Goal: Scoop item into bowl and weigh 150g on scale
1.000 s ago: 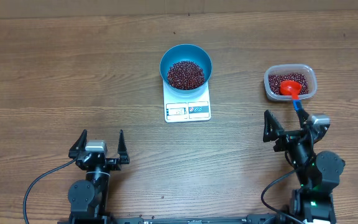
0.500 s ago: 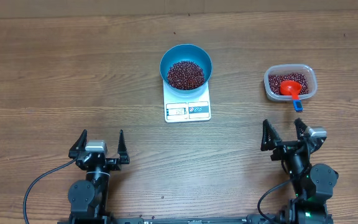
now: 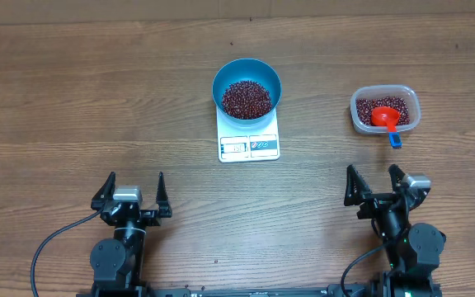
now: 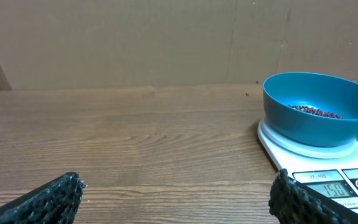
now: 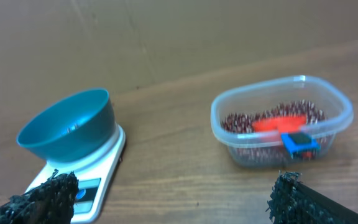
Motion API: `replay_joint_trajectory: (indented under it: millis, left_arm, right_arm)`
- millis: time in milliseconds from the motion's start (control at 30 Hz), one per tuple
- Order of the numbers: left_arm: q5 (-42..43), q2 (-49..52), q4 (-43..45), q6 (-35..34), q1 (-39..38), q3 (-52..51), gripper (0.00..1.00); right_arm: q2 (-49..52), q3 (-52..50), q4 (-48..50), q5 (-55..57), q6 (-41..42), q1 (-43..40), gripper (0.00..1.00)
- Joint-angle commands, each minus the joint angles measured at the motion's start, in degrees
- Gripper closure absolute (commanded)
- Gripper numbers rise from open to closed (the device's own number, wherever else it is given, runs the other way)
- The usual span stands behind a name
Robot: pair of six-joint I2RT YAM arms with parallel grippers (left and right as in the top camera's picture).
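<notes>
Pincers gaping empty: left pincer (image 3: 134,183), right pincer (image 3: 373,177). Lying straight ahead of right pincer: scoop (image 3: 383,116) in tub (image 3: 355,111), handle pointing back; bowl (image 3: 218,82) sitting ahead-left on scale (image 3: 248,147).

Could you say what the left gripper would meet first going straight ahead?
Probably nothing: ahead of the left gripper lies only brown wooden table; the deep blue bowl stands off to the right.

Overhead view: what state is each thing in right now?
bowl, on the scale, holding beans.
scale, switched on, display appears to read 150.
tub, uncovered, beans inside.
scoop, resting in the tub, unheld.
left gripper, open, empty.
right gripper, open, empty.
</notes>
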Motion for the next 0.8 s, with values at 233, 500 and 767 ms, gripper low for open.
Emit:
replay_joint_trajectory:
  millis: [233,500,767]
  left_arm:
    - [0.2,-0.5,0.0,1.1,0.3,-0.2,0.00]
    - [0.2,-0.5,0.0,1.1,0.3,-0.2,0.00]
    - [0.2,-0.5,0.0,1.1,0.3,-0.2,0.00]
  right_arm:
    - [-7.1,-0.6,0.2,0.5,-4.7,2.4,0.00]
    - [-7.5,-0.6,0.2,-0.9,-11.2,4.7,0.00]
    - [-7.5,-0.6,0.2,-1.2,-13.2,4.7,0.00]
